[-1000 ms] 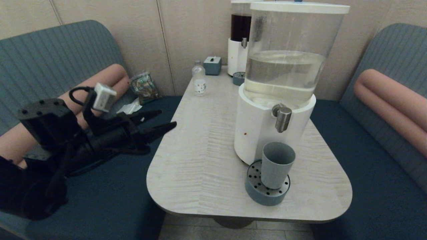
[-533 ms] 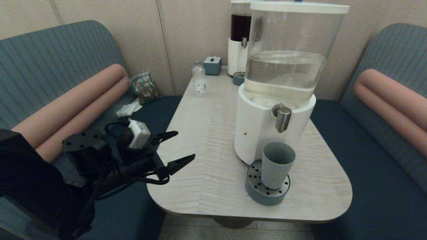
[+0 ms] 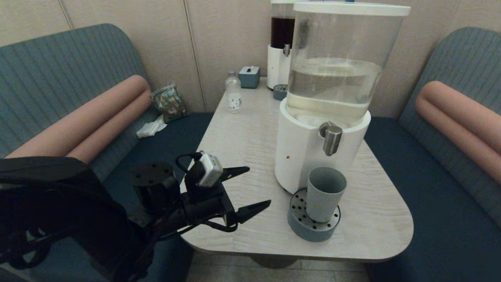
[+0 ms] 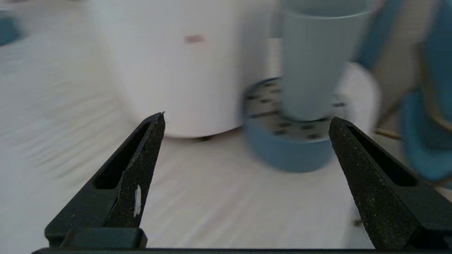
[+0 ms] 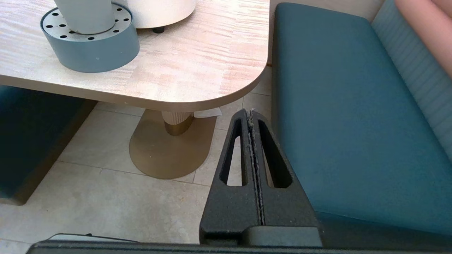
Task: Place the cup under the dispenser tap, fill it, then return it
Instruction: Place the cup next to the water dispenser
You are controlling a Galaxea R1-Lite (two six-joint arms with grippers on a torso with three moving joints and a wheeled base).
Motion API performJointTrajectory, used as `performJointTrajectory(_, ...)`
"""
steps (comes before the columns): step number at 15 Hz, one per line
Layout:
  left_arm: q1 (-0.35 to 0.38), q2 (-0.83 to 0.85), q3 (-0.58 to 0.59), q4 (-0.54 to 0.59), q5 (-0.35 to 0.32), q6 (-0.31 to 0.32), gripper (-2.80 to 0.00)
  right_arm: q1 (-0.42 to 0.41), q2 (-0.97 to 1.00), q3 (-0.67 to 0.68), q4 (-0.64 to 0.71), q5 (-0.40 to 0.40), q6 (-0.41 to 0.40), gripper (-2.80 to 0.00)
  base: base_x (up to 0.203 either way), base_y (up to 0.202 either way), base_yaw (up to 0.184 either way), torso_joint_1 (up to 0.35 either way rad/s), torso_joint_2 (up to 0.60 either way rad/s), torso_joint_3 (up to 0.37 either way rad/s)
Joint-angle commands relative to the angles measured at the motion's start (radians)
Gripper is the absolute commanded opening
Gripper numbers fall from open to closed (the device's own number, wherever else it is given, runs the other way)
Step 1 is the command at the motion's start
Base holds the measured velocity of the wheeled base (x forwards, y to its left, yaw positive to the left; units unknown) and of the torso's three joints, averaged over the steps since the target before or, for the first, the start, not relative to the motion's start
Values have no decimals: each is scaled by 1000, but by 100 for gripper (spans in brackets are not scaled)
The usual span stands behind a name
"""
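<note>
Cup [image 3: 325, 193] stands upright on the round perforated drip tray [image 3: 312, 228], directly beneath the dispenser tap [image 3: 331, 138], near the table [image 3: 242, 129] front edge. Left gripper [image 3: 254, 188] hovers over the table's left front corner, jaws spread wide and aimed toward the cup, well short of it. Right gripper [image 5: 251, 114] hangs below table level beside the blue bench seat [image 5: 349, 116], jaws pressed together.

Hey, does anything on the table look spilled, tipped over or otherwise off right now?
Nothing stands out. The cup stands upright on the drip tray below the tap, and no spill shows on the table. The left gripper is open; the right gripper hangs shut below the table.
</note>
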Motion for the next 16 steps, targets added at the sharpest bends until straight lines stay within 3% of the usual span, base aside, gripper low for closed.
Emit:
performJointTrajectory(1,-41,6,1,-8,-3,-3,0,0,0,0,0,1,-1,-280,0,0,0,0,0,0)
performJointTrajectory(8,-129,77,-90,-8,0,-50,0,0,0,0,0,1,-1,-280,0,0,0,0,0,0)
performJointTrajectory(16,-220,189,-268,-8,81,-104,0,0,0,0,0,1,-1,-280,0,0,0,0,0,0)
